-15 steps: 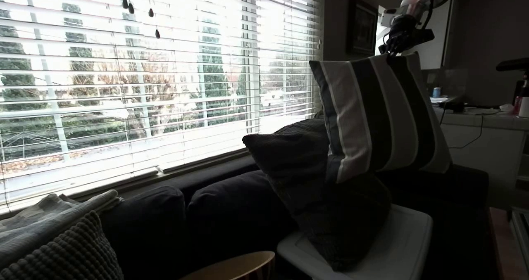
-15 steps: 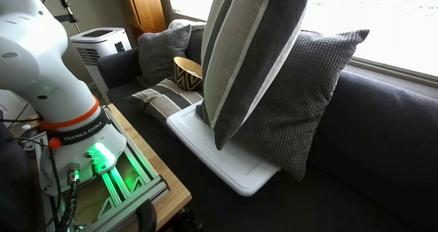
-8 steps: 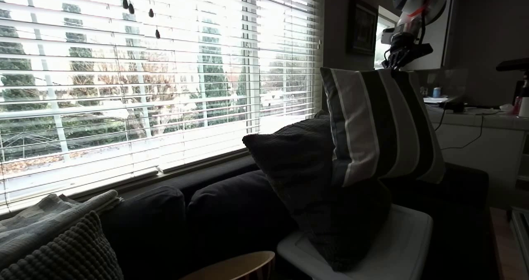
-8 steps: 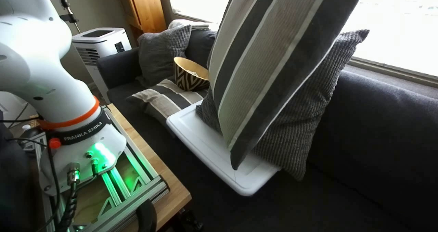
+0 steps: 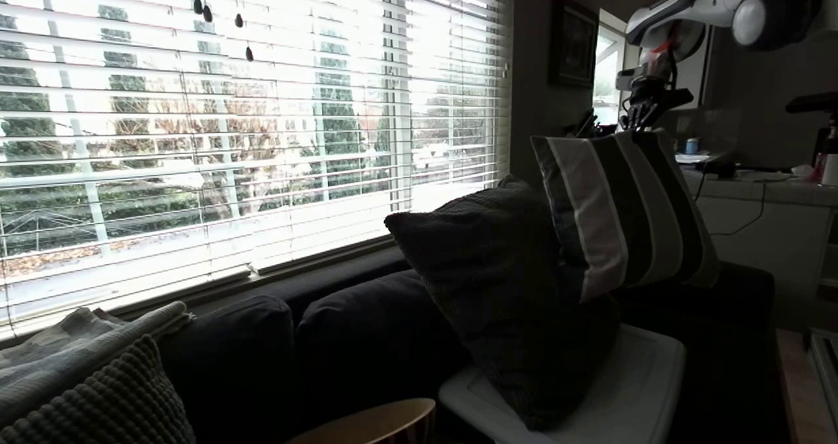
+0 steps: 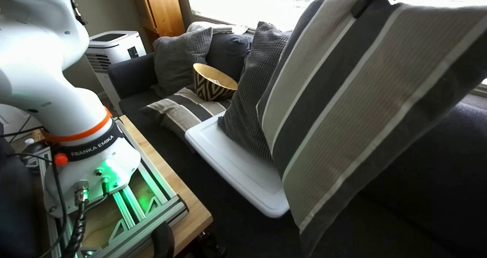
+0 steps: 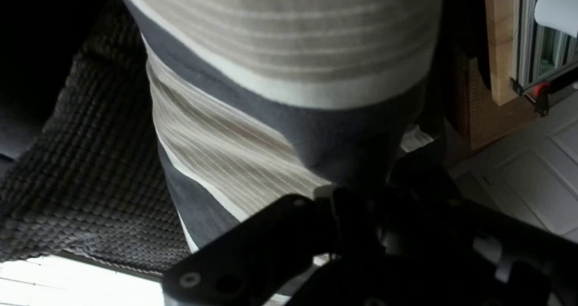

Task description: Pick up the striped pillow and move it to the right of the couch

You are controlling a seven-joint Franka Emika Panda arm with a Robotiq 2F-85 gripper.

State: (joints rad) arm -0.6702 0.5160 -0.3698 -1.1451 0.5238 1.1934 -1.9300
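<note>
The striped pillow (image 5: 605, 215) hangs tilted from my gripper (image 5: 638, 128), held by its top edge. In an exterior view the pillow (image 6: 335, 109) fills the right side, and the gripper (image 6: 359, 8) shows at the top with a finger on a dark stripe. In the wrist view the dark jaws (image 7: 347, 193) are closed on the pillow cloth (image 7: 280, 67). The dark couch (image 6: 133, 75) runs along the window; its back (image 5: 366, 319) shows too. The pillow's lower corner hangs past the white lid, over the dark seat; I cannot tell if it touches.
A ribbed grey cushion (image 6: 247, 109) leans beside the pillow on a white lid (image 6: 236, 170). Another striped cushion (image 6: 190, 105) lies flat on the seat, near a patterned bowl-like object (image 6: 215, 85). The robot's wooden table (image 6: 190, 208) borders the couch. Window blinds (image 5: 262, 136) stand behind.
The striped pillow, in my gripper, has moved right and lower, away from the ribbed cushion and past the white lid. The gripper has come into an exterior view. The ribbed cushion has not moved.
</note>
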